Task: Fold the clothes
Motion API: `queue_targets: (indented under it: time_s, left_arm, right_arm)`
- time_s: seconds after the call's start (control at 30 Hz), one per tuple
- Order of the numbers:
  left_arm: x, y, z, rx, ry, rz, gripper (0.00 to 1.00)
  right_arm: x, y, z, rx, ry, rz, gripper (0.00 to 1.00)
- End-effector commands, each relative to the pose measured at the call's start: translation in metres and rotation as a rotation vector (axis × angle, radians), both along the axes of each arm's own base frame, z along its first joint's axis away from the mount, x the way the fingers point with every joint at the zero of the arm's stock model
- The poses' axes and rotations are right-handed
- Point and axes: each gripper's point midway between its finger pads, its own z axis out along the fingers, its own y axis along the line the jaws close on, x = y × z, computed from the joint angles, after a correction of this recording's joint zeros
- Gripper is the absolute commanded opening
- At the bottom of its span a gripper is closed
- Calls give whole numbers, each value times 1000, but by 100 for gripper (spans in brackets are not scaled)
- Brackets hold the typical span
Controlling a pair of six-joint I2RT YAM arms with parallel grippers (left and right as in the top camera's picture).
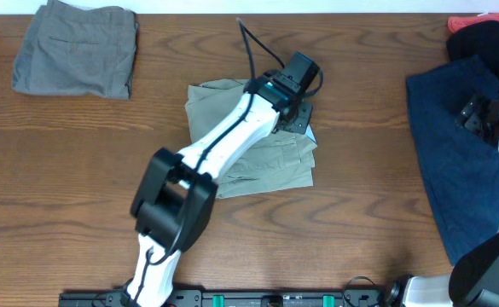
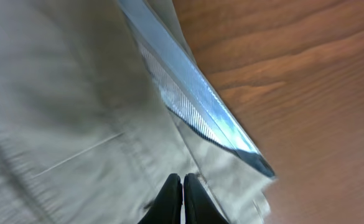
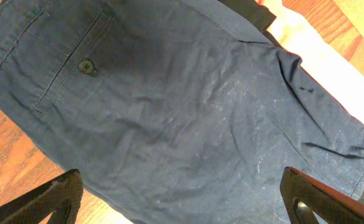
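From above I can see the whole bench (image 1: 61,170). The khaki shorts (image 1: 287,162) lie bunched in the middle of it. Grey shorts (image 1: 78,51) sit folded at the far left corner. Navy shorts (image 1: 449,170) are spread out on the right, with a black cloth (image 1: 488,43) and a bit of red cloth (image 1: 471,21) past them. My left arm (image 1: 232,141) comes up from the near edge, bends at the elbow and leans across the khaki shorts. My left fingers (image 1: 297,113) are held above the bench at their far right corner. My left wrist view shows what the top view cannot. Those fingers are pressed tight together, tips against the khaki cloth next to a seam. A shiny pale strip (image 2: 194,106) runs along the cloth edge, with bare wood just beside it. I cannot tell if any cloth is pinched between them. My right fingers (image 1: 473,113) hang over the far part of the navy shorts, and that arm rises from the near right corner. Only my right wrist view shows that they are spread wide apart and hold nothing. It also shows a pocket (image 3: 66,68) with a dark button (image 3: 86,64) on the navy shorts below.
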Motion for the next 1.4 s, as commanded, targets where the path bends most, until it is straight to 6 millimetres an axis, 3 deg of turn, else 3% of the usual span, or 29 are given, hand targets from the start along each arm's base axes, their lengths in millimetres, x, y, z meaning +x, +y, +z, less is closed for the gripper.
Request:
queue_targets:
  time_s: [0.0, 0.33, 0.57, 0.73, 0.87, 1.0, 1.03, 1.07, 1.1, 1.13, 1.27, 1.37]
  left_arm:
    - [-8, -6, -26, -11, 62, -8, 6]
    - [-26, -27, -58, -77, 175, -57, 6]
    - [-48, -37, -95, -28, 236, -94, 6]
    - [-56, -38, -91, -22, 254, -105, 6]
    - [-59, -33, -69, -22, 253, -103, 6]
    - [-62, -31, -24, -50, 218, -107, 6]
    - [-63, -30, -12, -59, 205, -108, 25]
    - [-65, -29, 1, -69, 194, -109, 60]
    - [-66, -27, 14, -77, 183, -110, 84]
    - [-69, -23, 30, -86, 170, -109, 99]
    - [-67, -2, 81, -132, 111, -78, 98]
    - [-57, 25, 113, -162, 65, -26, 98]
  right_arm:
    - [-1, -3, 1, -12, 3, -7, 99]
    - [-1, -3, 1, -12, 3, -7, 99]
    - [-1, -3, 1, -12, 3, -7, 99]
    - [-1, -3, 1, -12, 3, -7, 99]
    - [-1, -3, 1, -12, 3, -7, 99]
    - [-1, -3, 1, -12, 3, -7, 99]
    - [-1, -3, 1, -12, 3, -7, 99]
    - [-1, -3, 1, -12, 3, -7, 99]
    - [-1, -3, 1, -12, 3, -7, 99]
    - [-1, -3, 1, -12, 3, -7, 99]
    - [-1, -3, 1, -12, 3, -7, 99]
    - [-1, -3, 1, -12, 3, -7, 99]
